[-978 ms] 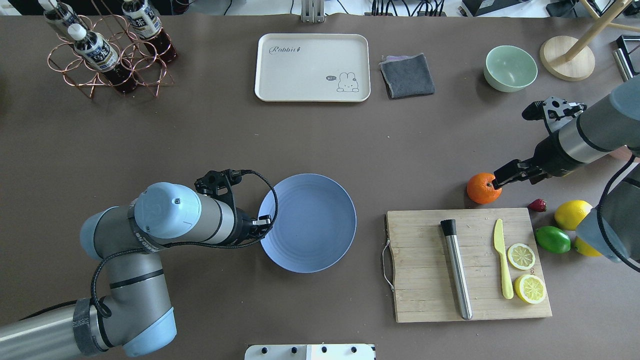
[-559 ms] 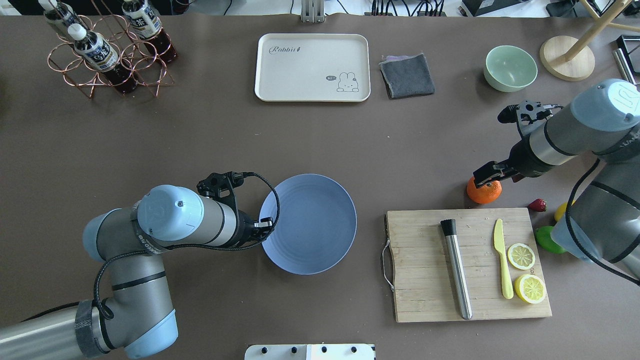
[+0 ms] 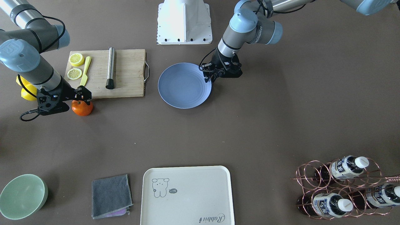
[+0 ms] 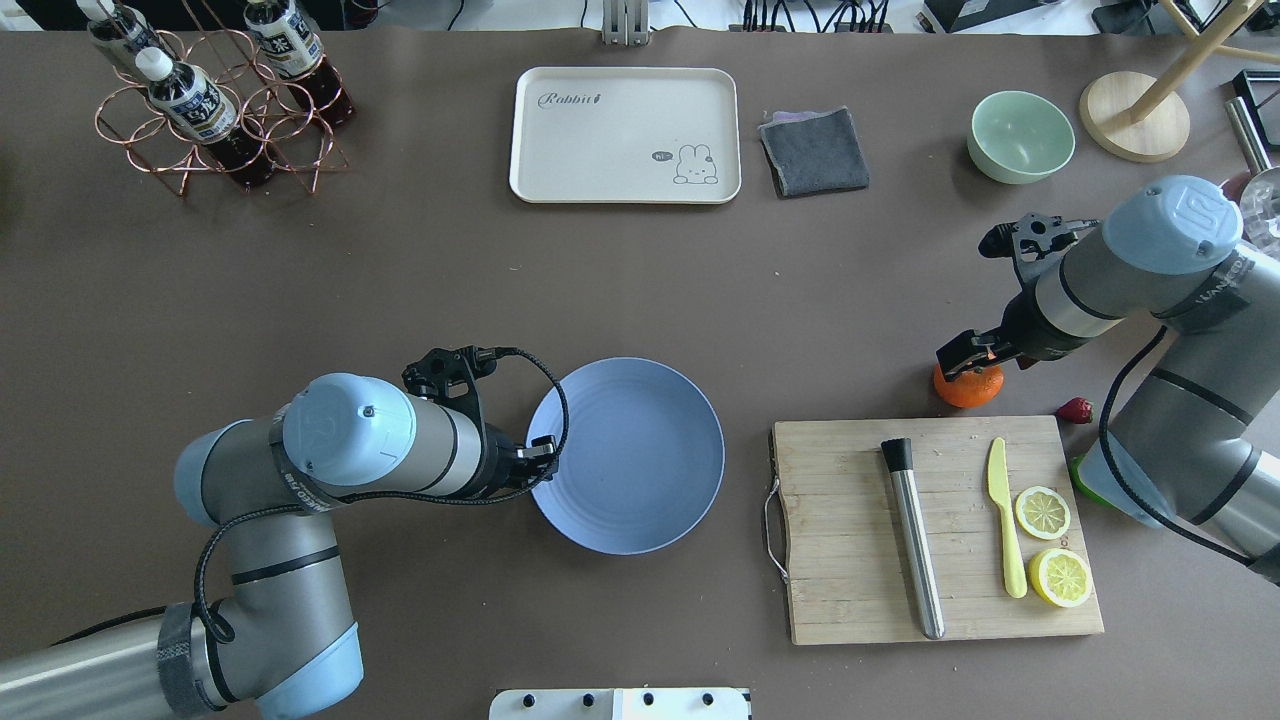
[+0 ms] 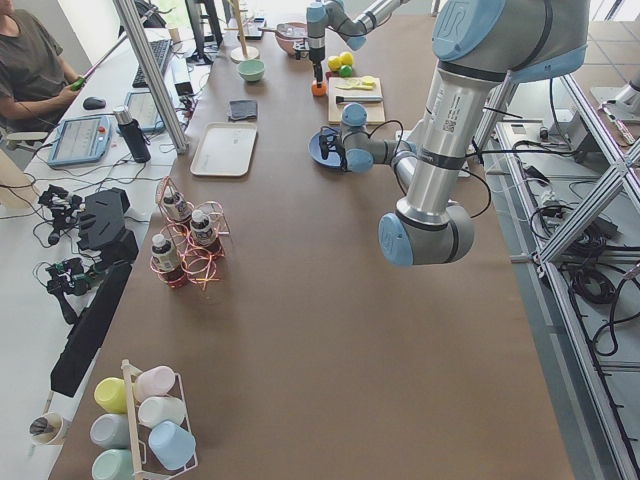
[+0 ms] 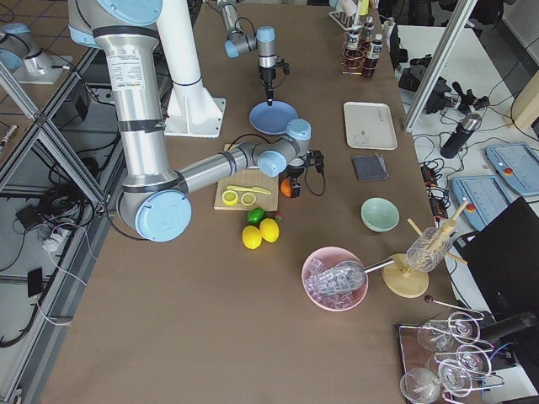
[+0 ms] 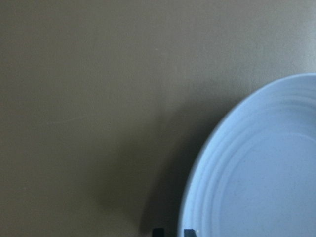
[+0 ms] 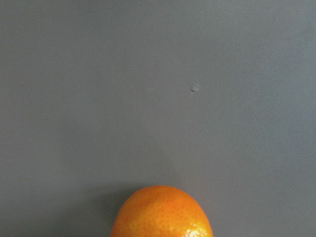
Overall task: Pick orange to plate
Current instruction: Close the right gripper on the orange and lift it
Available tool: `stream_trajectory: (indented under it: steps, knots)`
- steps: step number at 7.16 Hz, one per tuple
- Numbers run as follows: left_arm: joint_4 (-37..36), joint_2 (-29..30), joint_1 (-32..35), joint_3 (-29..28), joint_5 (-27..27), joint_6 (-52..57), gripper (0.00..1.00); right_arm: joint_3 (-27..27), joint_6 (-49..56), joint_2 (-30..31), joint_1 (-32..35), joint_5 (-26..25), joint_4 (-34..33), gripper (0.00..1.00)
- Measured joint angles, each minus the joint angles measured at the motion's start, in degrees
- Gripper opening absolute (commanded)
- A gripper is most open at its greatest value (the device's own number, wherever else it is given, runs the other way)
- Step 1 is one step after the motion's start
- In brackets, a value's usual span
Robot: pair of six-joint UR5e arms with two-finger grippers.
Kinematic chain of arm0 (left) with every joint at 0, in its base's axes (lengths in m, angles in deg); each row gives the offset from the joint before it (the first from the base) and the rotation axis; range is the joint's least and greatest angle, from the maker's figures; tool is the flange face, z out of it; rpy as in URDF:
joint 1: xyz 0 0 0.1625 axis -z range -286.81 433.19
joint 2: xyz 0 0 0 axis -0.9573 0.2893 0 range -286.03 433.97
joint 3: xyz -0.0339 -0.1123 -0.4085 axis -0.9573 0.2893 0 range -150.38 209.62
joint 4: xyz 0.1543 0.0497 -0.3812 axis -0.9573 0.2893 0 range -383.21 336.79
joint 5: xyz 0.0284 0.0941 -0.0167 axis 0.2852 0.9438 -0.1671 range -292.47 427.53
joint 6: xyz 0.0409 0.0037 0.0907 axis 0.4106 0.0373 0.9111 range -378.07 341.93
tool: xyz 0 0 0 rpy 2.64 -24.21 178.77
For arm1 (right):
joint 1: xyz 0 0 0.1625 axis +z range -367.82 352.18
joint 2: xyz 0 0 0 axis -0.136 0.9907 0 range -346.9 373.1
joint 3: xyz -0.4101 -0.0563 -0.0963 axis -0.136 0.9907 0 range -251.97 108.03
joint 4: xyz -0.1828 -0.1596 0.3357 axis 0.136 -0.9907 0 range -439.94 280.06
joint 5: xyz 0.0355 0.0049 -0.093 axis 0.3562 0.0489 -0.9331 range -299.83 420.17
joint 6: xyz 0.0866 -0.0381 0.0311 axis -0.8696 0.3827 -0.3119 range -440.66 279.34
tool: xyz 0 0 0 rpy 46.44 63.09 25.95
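The right gripper hangs directly over the orange, which sits on the surface, well apart from the plate. Its jaws seem parted across the fruit's top, but the wrist hides most of them. The left gripper has narrow jaws opening at the plate's rim, one tip inside and one outside. Far beyond the left jaws, a copper rack holds three bottles. Just beside the right jaws, the cutting board carries two lemon halves, one knife and one metal rod. One strawberry lies near them. Two whole lemons and one lime lie farther off, mostly hidden overhead by the right arm.
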Motion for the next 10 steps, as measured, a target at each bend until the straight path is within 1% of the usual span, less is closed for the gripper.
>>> stream_trajectory:
  steps: [2, 3, 4, 5, 7, 8, 9, 10]
  knots:
    - [0.0, 0.6, 0.0, 0.3, 0.0, -0.1, 0.96, 0.2, -0.3, -0.1, -0.2, 0.2, 0.1, 0.92]
    - [0.0, 0.7, 0.1, 0.6, -0.1, -0.1, 0.96, 0.3, -0.4, -0.3, -0.3, 0.3, 0.1, 0.8]
    - [-0.1, 0.7, 0.3, 0.8, -0.1, -0.1, 0.96, 0.5, -0.4, -0.7, -0.5, 0.3, 0.0, 0.08]
    - [-0.1, 0.7, 0.4, 1.1, 0.0, -0.1, 0.96, 0.6, -0.5, -0.9, -0.6, 0.3, 0.1, 0.0]
    - [-0.1, 0.7, 0.7, 1.9, -0.1, -0.1, 0.96, -0.1, -0.6, -1.8, -0.6, 0.6, -0.1, 0.0]
    - [-0.1, 0.5, 0.9, 2.6, -0.1, -0.1, 0.96, -2.2, -1.2, -2.3, -0.3, 1.2, -1.1, 0.0]
    - [-0.1, 0.1, 1.4, 3.8, -0.2, -0.1, 0.96, -4.9, -4.0, -3.8, -0.1, 1.9, -2.8, 0.0]
    - [-0.2, -0.9, 2.0, 5.4, -0.4, -0.1, 0.96, -6.4, -9.5, -7.1, -1.6, 1.5, -4.2, 0.0]
